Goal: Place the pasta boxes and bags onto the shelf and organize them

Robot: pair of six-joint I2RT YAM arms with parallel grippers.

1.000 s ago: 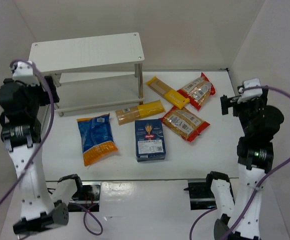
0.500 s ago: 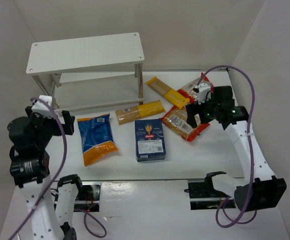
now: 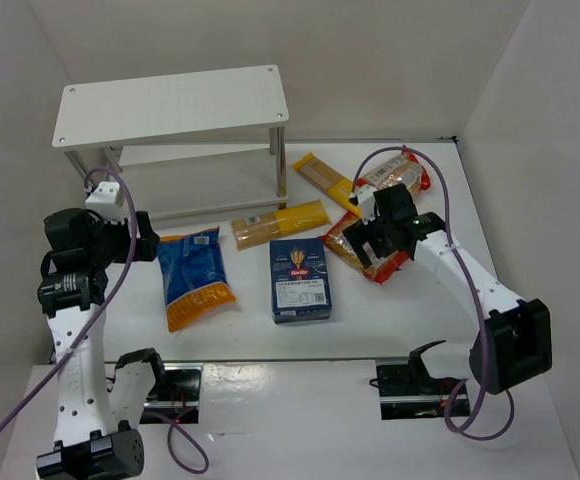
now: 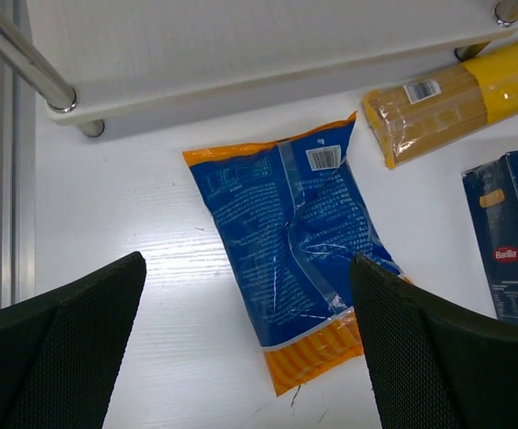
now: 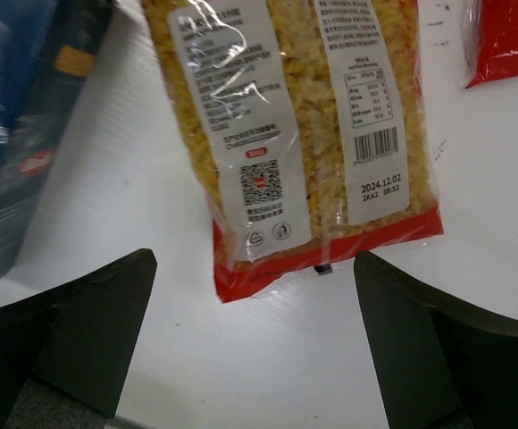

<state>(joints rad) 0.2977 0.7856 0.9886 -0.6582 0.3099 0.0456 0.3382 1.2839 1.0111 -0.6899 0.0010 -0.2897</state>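
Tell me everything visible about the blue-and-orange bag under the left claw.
The blue-and-orange bag is a glossy, crinkled plastic pouch: blue with white print, orange bands at both ends, a barcode label near one far corner. It lies flat and slightly skewed on the white table, just in front of the shelf, with small gaps to the yellow pack and dark blue box. The open left claw hangs above it without touching.

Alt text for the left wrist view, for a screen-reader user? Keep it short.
A blue-and-orange bag lies flat on the white table, framed between the open fingers of the left gripper. Behind it stands the white shelf on its metal legs; a yellow pack lies at upper right and a dark blue box at the right edge.
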